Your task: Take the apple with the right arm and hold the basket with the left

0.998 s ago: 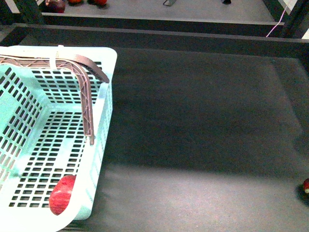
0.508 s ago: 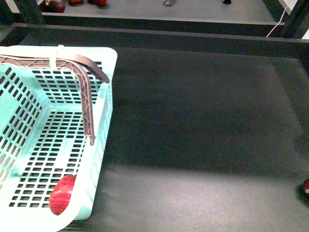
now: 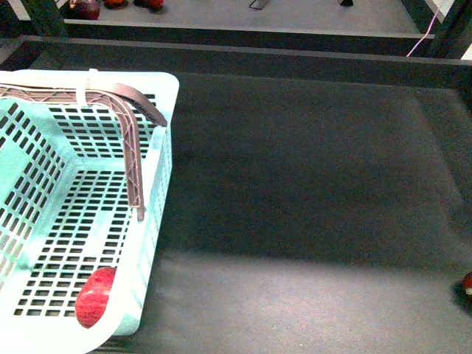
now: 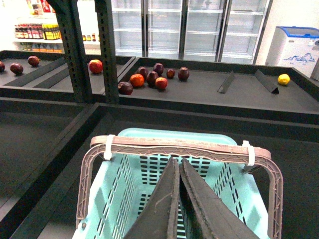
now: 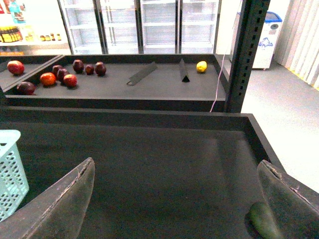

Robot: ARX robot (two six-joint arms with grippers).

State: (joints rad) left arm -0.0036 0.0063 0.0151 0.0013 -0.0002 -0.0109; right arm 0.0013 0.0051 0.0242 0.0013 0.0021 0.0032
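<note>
The pale mint-green basket stands at the left of the dark table, its brown handles swung up together. The red apple lies inside it, against the near right wall. Neither arm shows in the front view. In the left wrist view my left gripper is shut with nothing between its fingers; its tips hang over the basket, just short of the handle bar. My right gripper stands wide open over bare table, empty, with a corner of the basket off to one side.
A small dark red fruit lies at the table's right edge. A green object sits beside one right finger. A raised black rim bounds the far side. Behind it a shelf holds several fruits and a lemon. A slotted post stands there.
</note>
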